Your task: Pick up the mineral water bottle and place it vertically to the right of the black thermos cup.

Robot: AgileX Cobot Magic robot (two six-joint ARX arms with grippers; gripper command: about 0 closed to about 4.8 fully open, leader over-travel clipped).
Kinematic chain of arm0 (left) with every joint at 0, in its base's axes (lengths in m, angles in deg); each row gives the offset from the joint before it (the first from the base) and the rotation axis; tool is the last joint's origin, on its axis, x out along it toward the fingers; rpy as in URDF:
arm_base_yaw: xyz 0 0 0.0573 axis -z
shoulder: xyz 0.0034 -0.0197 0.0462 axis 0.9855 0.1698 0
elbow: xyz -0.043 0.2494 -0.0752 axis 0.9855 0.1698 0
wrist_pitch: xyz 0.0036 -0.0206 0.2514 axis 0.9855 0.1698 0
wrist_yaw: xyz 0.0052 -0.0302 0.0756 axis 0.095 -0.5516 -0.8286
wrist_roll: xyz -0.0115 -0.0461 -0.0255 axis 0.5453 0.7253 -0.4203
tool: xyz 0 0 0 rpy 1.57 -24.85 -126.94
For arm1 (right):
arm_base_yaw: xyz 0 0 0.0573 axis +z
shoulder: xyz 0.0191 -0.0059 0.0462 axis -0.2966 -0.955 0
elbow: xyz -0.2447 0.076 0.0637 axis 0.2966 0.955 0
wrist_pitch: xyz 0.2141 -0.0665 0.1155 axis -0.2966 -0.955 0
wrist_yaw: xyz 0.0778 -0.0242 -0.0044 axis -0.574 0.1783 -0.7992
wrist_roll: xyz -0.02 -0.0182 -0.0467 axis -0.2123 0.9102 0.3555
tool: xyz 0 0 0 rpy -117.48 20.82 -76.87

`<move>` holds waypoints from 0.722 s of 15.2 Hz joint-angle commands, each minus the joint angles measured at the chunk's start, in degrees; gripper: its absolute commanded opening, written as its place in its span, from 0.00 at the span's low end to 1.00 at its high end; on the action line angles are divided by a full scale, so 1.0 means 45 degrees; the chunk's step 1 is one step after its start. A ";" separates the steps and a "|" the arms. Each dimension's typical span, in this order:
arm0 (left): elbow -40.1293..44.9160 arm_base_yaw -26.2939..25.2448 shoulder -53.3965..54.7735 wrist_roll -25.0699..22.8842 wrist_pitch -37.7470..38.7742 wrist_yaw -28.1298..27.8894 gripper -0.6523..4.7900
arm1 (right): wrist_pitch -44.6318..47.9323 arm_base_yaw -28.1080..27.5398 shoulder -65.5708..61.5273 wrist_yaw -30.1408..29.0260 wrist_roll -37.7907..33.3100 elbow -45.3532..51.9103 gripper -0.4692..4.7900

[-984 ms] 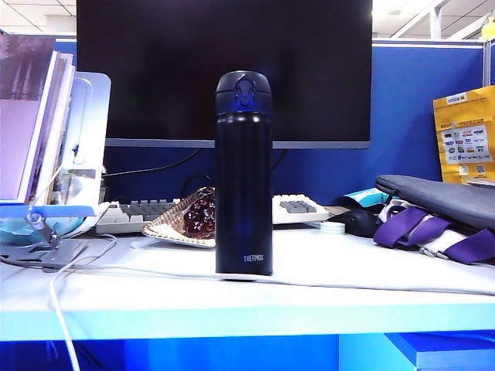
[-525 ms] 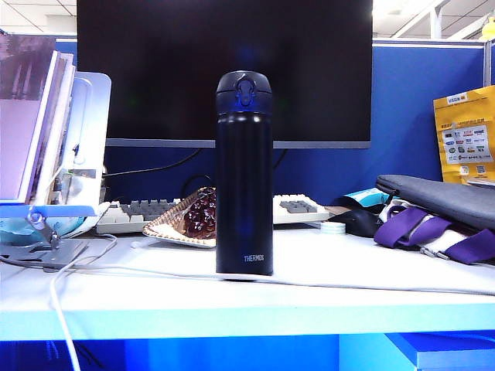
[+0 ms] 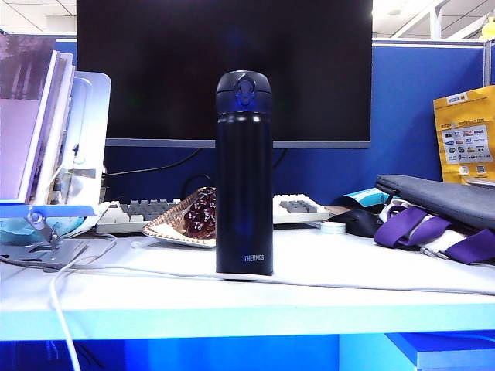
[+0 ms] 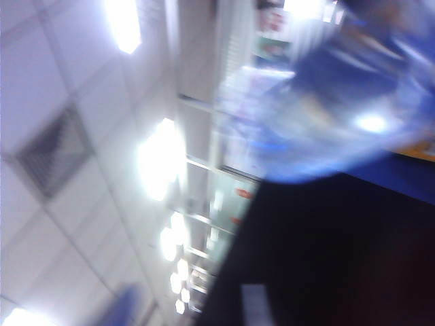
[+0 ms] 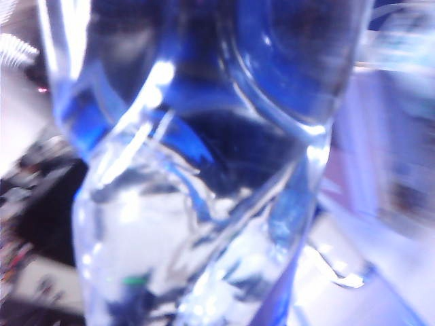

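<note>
Office clutter is crowding a white desk (image 3: 348, 263), with a dark monitor (image 3: 155, 69) and a blue partition (image 3: 418, 100) standing behind it.

Only the left wrist view is showing any fingers. The right gripper's own camera is being filled by the mineral water bottle (image 5: 204, 204), whose clear ribbed plastic is sitting right up against the lens and hiding the jaws, so I cannot tell whether they are spread or clamping it. The left gripper's camera is pointing up at ceiling panels and bright lights, heavily blurred. A smeared clear bluish shape, probably the same bottle, is hanging at one corner. Its jaws are just showing at the bottom edge of the picture, blurred and standing apart. Neither gripper, arm nor bottle is appearing in the exterior view.

Out on the desk, the black thermos cup (image 3: 244, 178) is standing upright near the front edge, lid shut and lettering facing the camera. A white cable (image 3: 348, 284) is running across the desk just past its base. Behind it a keyboard (image 3: 139, 210) is lying, with a plate (image 3: 174, 228) of something dark just to the thermos's left. Farther right, a mouse (image 3: 357, 222) and a grey bag (image 3: 441, 197) with purple straps are resting on the desk. Books (image 3: 31, 116) are leaning on a stand at the far left.
</note>
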 commanded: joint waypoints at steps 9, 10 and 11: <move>-0.0053 0.2195 0.0083 -0.4512 0.0049 -0.1399 1.00 | 0.1462 0.1073 -0.0117 -0.0816 -0.0894 -0.0151 0.37; -0.0058 0.2195 0.0083 -0.4522 -0.0238 -0.1394 1.00 | 0.1477 0.1073 -0.0175 -0.0894 -0.0986 -0.0151 0.37; -0.0058 0.2195 0.0083 -0.4522 -0.0384 -0.1399 1.00 | 0.1433 0.1073 -0.0185 -0.0903 -0.0996 -0.0151 0.37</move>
